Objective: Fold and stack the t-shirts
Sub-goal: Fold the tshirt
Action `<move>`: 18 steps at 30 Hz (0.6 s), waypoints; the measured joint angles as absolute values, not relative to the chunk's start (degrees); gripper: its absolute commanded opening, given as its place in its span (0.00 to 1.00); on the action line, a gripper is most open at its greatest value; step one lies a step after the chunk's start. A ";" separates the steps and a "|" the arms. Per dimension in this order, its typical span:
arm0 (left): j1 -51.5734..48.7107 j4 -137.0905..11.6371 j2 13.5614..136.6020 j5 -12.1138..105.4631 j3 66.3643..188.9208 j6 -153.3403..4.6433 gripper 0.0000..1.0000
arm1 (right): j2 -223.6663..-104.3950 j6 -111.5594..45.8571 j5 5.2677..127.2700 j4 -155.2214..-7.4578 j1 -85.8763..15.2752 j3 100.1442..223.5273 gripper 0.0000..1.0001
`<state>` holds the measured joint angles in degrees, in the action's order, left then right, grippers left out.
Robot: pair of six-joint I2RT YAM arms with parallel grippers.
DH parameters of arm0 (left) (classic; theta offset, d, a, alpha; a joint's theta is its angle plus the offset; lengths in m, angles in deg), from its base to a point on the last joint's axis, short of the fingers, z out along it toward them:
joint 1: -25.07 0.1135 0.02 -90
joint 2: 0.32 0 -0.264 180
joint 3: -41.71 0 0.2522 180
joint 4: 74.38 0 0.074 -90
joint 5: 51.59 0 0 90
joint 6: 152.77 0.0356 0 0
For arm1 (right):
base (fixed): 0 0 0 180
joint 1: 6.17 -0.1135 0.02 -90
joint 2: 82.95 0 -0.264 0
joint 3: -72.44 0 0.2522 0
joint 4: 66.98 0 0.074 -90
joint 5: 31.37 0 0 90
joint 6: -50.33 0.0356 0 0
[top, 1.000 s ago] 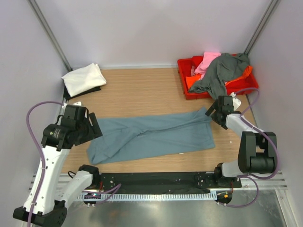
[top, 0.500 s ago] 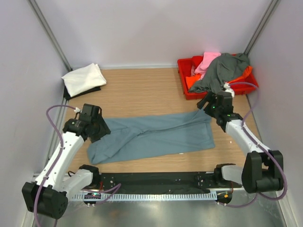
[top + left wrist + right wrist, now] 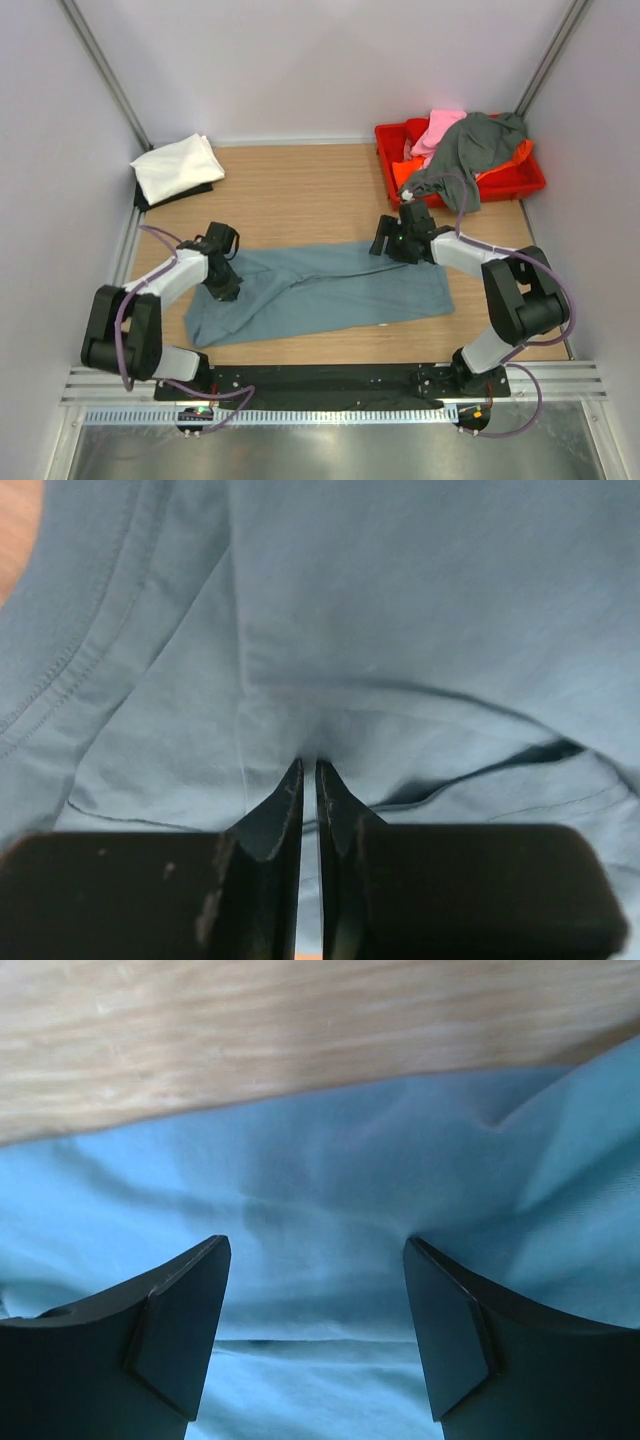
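The large blue-grey t-shirt (image 3: 330, 290) lies in a long band across the middle of the table. My left gripper (image 3: 231, 289) is low on its left end. In the left wrist view its jaws (image 3: 308, 765) are shut just over the blue-grey cloth (image 3: 420, 630). My right gripper (image 3: 384, 241) is down at the shirt's far edge, right of centre. It stands open (image 3: 316, 1252) over the blue cloth (image 3: 320, 1200), with bare wood just beyond. A folded white t-shirt (image 3: 177, 167) lies at the far left.
A red crate (image 3: 386, 140) at the far right holds a dark grey t-shirt (image 3: 470, 145) draped over its edge, a pink one (image 3: 440, 128) and an orange one (image 3: 515, 155). Grey walls close in the table on three sides.
The left arm came down and both arms moved inward onto the blue-grey shirt. The left gripper closed just over the cloth at the left end. The right gripper moved left from the shirt's right corner along its far edge.
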<state>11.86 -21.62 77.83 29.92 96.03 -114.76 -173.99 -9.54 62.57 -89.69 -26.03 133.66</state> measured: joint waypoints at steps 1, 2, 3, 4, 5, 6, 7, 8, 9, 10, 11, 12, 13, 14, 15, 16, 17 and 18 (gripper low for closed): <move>11.96 -21.29 80.99 29.90 97.60 -114.41 0.09 | -174.39 -9.47 62.20 -89.89 -26.75 133.71 0.75; 12.31 -20.53 83.46 29.97 100.05 -113.68 0.10 | -174.48 -9.30 61.70 -89.89 -27.54 133.77 0.75; 12.71 -20.64 85.89 29.97 102.30 -113.07 0.09 | -174.48 -9.12 61.28 -89.87 -28.41 133.71 0.75; 13.23 -20.81 88.05 30.05 104.18 -112.64 0.09 | -174.30 -8.84 61.04 -89.85 -29.31 133.58 0.75; 14.02 -20.57 90.66 30.29 106.74 -111.83 0.10 | -173.91 -8.18 60.69 -89.61 -30.36 133.03 0.75; 14.96 -20.11 93.43 30.67 109.82 -111.11 0.09 | -173.32 -7.70 60.65 -89.54 -31.36 132.40 0.75; 15.68 -19.65 96.21 30.73 112.77 -110.30 0.09 | -172.16 -6.85 60.69 -89.59 -32.83 131.26 0.75; 16.18 -19.19 98.50 30.91 115.48 -109.68 0.07 | -170.67 -5.75 60.65 -89.78 -34.62 129.86 0.75; 16.64 -18.36 101.39 30.93 119.22 -108.92 0.06 | -169.10 -4.51 60.61 -90.09 -36.57 128.40 0.75; 16.93 -17.86 104.34 30.77 123.09 -108.37 0.06 | -167.42 -3.11 60.65 -90.72 -38.75 127.04 0.75; 16.97 -17.66 107.40 30.49 126.98 -107.78 0.06 | -165.84 -1.49 60.52 -91.36 -41.33 125.82 0.75; 16.95 -17.42 109.54 30.23 130.19 -107.30 0.08 | -164.71 -0.16 60.50 -91.99 -43.32 124.90 0.75; 16.69 -15.96 113.26 29.55 135.76 -107.00 0.08 | -163.42 1.85 60.47 -92.82 -46.29 124.07 0.75; 16.38 -15.32 116.86 29.20 140.88 -106.54 0.08 | -162.54 3.99 60.47 -93.45 -49.11 123.61 0.75; 15.88 -13.77 121.23 28.94 147.68 -105.97 0.10 | -162.10 5.96 60.67 -93.85 -52.19 123.52 0.76; 15.35 -12.13 124.97 29.03 154.19 -105.18 0.11 | -161.97 8.45 60.80 -93.65 -55.47 123.76 0.76; 14.74 -10.95 130.13 29.07 163.30 -104.44 0.15 | -162.04 9.00 60.91 -93.59 -57.61 123.89 0.77; 13.84 -9.84 137.28 29.92 174.95 -102.91 0.31 | -162.52 10.03 61.66 -94.57 -60.63 125.18 0.79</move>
